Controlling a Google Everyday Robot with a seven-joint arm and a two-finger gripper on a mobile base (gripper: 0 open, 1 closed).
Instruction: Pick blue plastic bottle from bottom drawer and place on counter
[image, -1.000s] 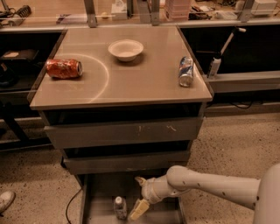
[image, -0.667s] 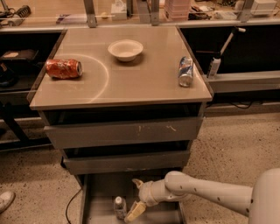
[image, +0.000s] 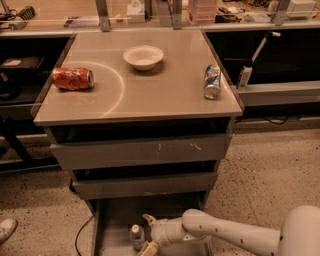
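**One step in hand: closing in on the bottle, no grasp yet**

Nearest the camera, the gripper (image: 144, 234) sits low inside the bottom drawer (image: 113, 220), which is pulled open. Fingers (image: 148, 219) are spread, one on the far side and one on the near side. The blue plastic bottle (image: 135, 236) stands upright on the drawer floor, just left of the fingertips at the mouth of the opening. Can't tell whether anything is touching it.

My read: pre-grasp. Next move needs a short push left so the fingers straddle the bottle body, then a squeeze below the cap, then a lift.

Clearances:
- The drawer's left wall is near the bottle; a nudge could tip or slide it that way.
- The middle drawer (image: 145, 184) front overhangs the far part of the tray, so pull out toward the near side before lifting.
- The upper drawer (image: 140, 151) stands a bit proud too.

On the counter (image: 165, 97):
- Orange can (image: 73, 78) lies at the left.
- White bowl (image: 143, 56) sits far centre.
- Blue-silver can (image: 212, 81) is close to the right edge.
- The near-centre strip is bare, the best drop spot, well apart from all three.
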